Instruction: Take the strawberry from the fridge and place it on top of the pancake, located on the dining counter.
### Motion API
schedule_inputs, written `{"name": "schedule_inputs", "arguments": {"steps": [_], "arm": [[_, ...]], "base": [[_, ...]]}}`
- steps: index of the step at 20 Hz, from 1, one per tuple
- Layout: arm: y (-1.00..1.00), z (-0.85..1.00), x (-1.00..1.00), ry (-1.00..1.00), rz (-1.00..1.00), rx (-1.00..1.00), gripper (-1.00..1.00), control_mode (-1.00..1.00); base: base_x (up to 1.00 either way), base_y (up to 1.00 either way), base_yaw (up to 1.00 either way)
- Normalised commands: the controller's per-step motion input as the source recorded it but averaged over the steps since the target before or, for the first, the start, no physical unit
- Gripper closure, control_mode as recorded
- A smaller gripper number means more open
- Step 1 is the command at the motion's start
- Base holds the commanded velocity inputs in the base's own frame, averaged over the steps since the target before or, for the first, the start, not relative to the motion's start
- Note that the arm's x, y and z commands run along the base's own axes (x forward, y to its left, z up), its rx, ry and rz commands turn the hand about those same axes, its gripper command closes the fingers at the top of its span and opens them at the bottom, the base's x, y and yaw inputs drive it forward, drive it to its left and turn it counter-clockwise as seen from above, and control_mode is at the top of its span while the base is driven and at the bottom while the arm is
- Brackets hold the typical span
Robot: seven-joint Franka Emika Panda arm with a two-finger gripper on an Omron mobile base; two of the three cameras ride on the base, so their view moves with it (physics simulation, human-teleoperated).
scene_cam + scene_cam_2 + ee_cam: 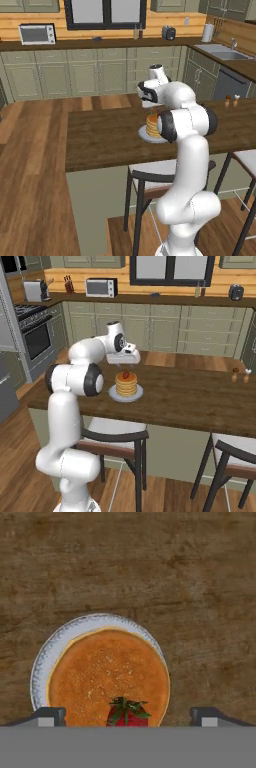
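simulated kitchen, seen from behind a white robot arm reaching over a dark wooden surface (pixel 200 401). on that surface, nearer its left end and roughly midway between front and back edges, a pale round plate (pixel 42 662) carrying a stack of golden pancake (pixel 126 385). resting on top of the stack, a small red strawberry (pixel 126 375) with green leaves, sitting toward one side of the top pancake rather than dead centre; looks placed there as the topping the task asks for, and appears settled, not rolling.

directly above the berry, the gripper (pixel 128 717) pointing straight down, close over the stack. jaws spread wide, one fingertip to each side of the strawberry with clear gaps between, so holding nothing and touching neither berry nor pancake. judged as a release just made, with the drop-off apparently done.

further along the surface toward its right end, two small shakers (pixel 240 375), well apart from the plate.
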Motion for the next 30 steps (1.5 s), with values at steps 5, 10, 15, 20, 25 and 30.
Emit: {"name": "schedule_inputs", "arguments": {"steps": [5, 10, 15, 20, 25, 30], "arm": [[0.64, 0.44, -0.64, -0.18, -0.03, -0.28, -1.0, -1.0], [0.84, 0.03, -1.0, -0.08, 0.0, -0.13, -1.0, -1.0], [0.6, 0.09, -1.0, 0.03, 0.0, -0.02, -1.0, -1.0], [0.48, 0.51, -1.0, 0.04, 0.0, -0.01, -1.0, -1.0], [0.47, 0.46, -1.0, 0.01, 0.0, -0.06, -1.0, -1.0], [0.27, 0.12, -1.0, 0.03, 0.0, -0.1, -1.0, -1.0]], "base": [[0.0, 0.0, 0.0], [0.0, 0.0, 0.0], [0.0, 0.0, 0.0], [0.0, 0.0, 0.0], [0.0, 0.0, 0.0], [0.0, 0.0, 0.0]]}}
